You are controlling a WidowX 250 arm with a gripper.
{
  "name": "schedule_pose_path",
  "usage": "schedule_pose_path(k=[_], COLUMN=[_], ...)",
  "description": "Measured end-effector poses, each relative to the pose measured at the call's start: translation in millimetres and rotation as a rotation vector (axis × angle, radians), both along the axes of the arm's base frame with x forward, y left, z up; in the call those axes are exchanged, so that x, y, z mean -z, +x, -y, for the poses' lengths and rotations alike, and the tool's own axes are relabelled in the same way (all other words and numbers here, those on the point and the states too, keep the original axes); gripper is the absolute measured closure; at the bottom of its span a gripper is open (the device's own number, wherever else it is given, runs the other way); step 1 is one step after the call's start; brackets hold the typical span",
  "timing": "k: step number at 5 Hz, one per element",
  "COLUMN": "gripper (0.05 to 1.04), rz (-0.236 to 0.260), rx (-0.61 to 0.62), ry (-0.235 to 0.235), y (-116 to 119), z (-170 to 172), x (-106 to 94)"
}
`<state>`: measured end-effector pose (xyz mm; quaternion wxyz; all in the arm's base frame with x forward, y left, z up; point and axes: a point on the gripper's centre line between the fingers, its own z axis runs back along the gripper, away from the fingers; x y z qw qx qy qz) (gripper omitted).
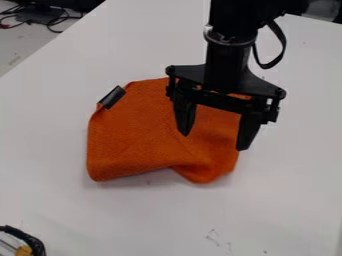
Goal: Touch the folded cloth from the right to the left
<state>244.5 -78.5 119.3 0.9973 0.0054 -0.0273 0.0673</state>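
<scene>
Stretching under it all was the table (287, 210); over it, from the view's top edge, hung the arm (230, 57). The cloth (140, 135) lay folded on the table, rumpled at its lower right. Over its right part was the gripper (214, 141), spread wide and pinching nothing; whether it touched, I could not tell. The pass seemed barely begun, most of the way left, toward the tag's (111, 97) side, yet to go
</scene>
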Motion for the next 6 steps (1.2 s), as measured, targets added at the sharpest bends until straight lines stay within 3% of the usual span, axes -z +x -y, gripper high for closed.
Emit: schedule_pose_path(k=[1,2,3,4,5,6], gripper=[0.084,0.084,0.084,0.084,0.084,0.084], rz=[-0.027,-0.003,0.055,0.078,0.118,0.120], rx=[-0.010,-0.244,-0.451,-0.628,-0.688,-0.703], ry=[-0.003,-0.081,-0.046,-0.027,-0.008,0.005], y=[-1.9,6.7,21.9,44.4,63.8,77.4], z=[0.0,-33.7,-54.6,-88.8,-121.0,-145.8], x=[8.0,16.2,15.2,26.8,45.1,66.4])
